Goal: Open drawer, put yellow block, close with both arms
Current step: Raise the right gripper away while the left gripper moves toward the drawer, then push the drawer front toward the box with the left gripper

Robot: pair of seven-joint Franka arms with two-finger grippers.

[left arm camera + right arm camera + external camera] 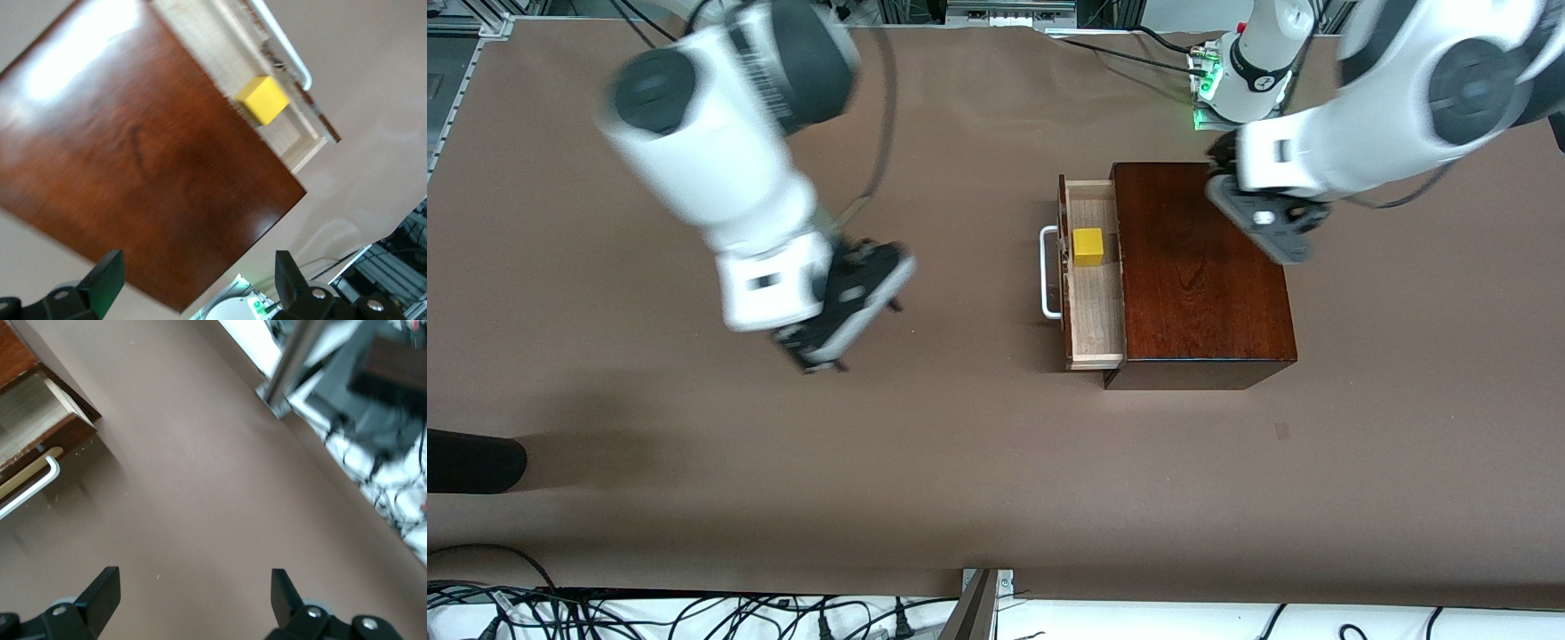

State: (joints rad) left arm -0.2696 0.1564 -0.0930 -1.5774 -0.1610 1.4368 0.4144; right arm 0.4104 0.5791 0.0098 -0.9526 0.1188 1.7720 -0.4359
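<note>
The glossy dark-brown box (1200, 267) stands on the table with its drawer (1096, 293) pulled out toward the right arm's end. The yellow block (1088, 246) lies in the pale tray, beside the white handle (1049, 271). My left gripper (1267, 224) is open and empty over the box's corner at the left arm's end. Its wrist view shows the box top (133, 153), the block (264, 100) and the gripper (197, 273). My right gripper (854, 311) is open and empty over bare table, apart from the handle. Its wrist view shows the gripper (193, 587) and the drawer front (47, 447).
A black object (471, 460) lies at the right arm's end of the table, near the front edge. Cables (694, 613) and a metal post (978, 604) run along the edge nearest the front camera.
</note>
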